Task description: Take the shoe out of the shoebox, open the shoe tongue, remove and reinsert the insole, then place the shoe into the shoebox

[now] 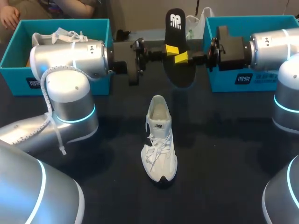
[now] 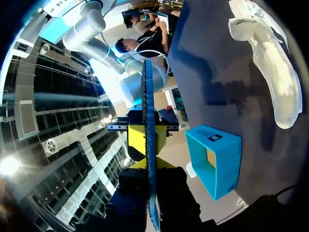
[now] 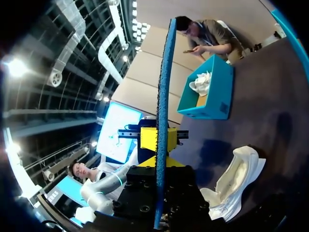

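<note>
Right now the black insole [image 1: 174, 35] hangs in the air beyond the heel end of the white shoe [image 1: 159, 140], standing on end and gripped from both sides. The left claw [image 1: 171, 49] reaches it from the shoe's left and the right claw [image 1: 181, 57] from the shoe's right. Their yellow tips sit just beside each other near the insole's middle. Each claw is closed to a narrow gap, with the thin insole pinched between its two fingers.

The shoe stands on its sole on the dark table [image 1: 224, 154], toe toward the robot, and neither claw touches it. A left box [image 1: 14, 51] sits beyond and to the left of the shoe, and a right box [image 1: 233, 81] beyond and to its right.

The head view shows the insole's broad face. Both wrist views show only its thin blue edge. In the left wrist view that edge [image 2: 147, 96] runs up between the yellow fingers of the left claw [image 2: 147, 140], with the shoe [image 2: 270, 72] and the right box [image 2: 217, 159] off to one side. In the right wrist view the edge [image 3: 164, 72] splits the right claw [image 3: 158, 140]. The shoe [image 3: 231, 183] lies close beside it, and farther off the left box [image 3: 217, 96] holds a second shoe [image 3: 200, 82].
</note>
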{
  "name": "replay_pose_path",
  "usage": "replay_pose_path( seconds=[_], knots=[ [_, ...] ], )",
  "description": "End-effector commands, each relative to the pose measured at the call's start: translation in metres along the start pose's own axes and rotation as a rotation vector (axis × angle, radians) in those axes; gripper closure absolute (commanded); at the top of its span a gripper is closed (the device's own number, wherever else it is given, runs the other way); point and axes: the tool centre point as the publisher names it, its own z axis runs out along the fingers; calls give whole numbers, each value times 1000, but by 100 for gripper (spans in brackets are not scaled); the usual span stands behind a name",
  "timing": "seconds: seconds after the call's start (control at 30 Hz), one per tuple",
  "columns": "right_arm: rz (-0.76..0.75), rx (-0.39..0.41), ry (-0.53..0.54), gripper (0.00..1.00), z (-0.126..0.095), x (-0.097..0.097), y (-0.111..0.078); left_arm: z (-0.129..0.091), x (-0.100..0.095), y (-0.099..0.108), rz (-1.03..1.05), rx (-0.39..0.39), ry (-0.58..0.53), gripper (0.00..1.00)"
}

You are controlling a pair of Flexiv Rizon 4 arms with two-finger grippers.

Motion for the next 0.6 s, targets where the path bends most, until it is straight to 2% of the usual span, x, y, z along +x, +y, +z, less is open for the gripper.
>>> replay_pose_path(
  seconds=[0.03, 0.13, 0.23, 0.6],
  knots=[
    [0, 9, 8, 100, 4, -2, 2, -2, -2, 2, 9, -12, 4, 0],
    [3, 19, 2, 100, 4, -7, 3, -8, -5, 7, 6, -19, 4, 0],
    [-4, -5, 0, 100, 0, -12, 4, -17, -8, 10, -20, -25, 15, 0],
    [-101, -51, -24, 100, -13, -23, 10, -57, 1, 11, -267, -39, 151, 0]
  ],
)
